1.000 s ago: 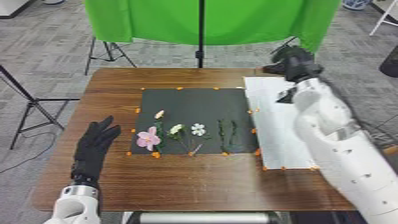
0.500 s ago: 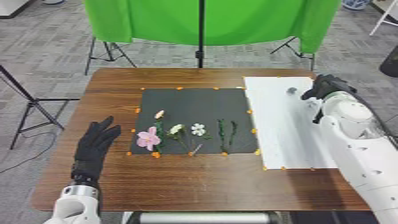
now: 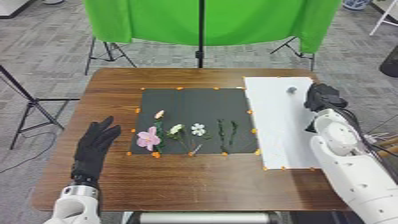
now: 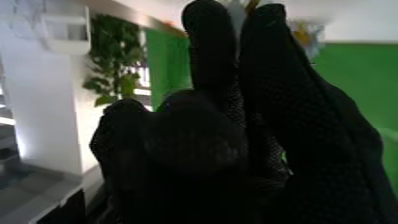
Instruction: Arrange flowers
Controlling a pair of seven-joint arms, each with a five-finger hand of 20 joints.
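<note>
On the dark mat (image 3: 191, 100) in the head view lie a pink flower (image 3: 148, 138), a small bud (image 3: 160, 115), two white flowers (image 3: 176, 129) (image 3: 198, 129) and two green stems (image 3: 223, 136) (image 3: 234, 132). A small grey-white thing (image 3: 291, 90) is on the white board (image 3: 280, 130). My right hand (image 3: 324, 97) is over that board's right edge, closed. In the right wrist view this hand (image 4: 284, 100) has its fingers curled together, and a white flower with a yellow centre (image 4: 308, 36) appears beyond them. My left hand (image 3: 93, 146) stands open left of the mat.
Orange tabs line the mat and board edges on the brown table (image 3: 178, 182). Behind the table hangs a green cloth (image 3: 164, 22) with a black stand pole (image 3: 201, 42) before it. Another tripod (image 3: 35, 105) stands at the left.
My right hand has come back from beyond the board's far edge toward the robot and to the right, uncovering the small grey-white thing. The left hand and mat flowers have not moved.
</note>
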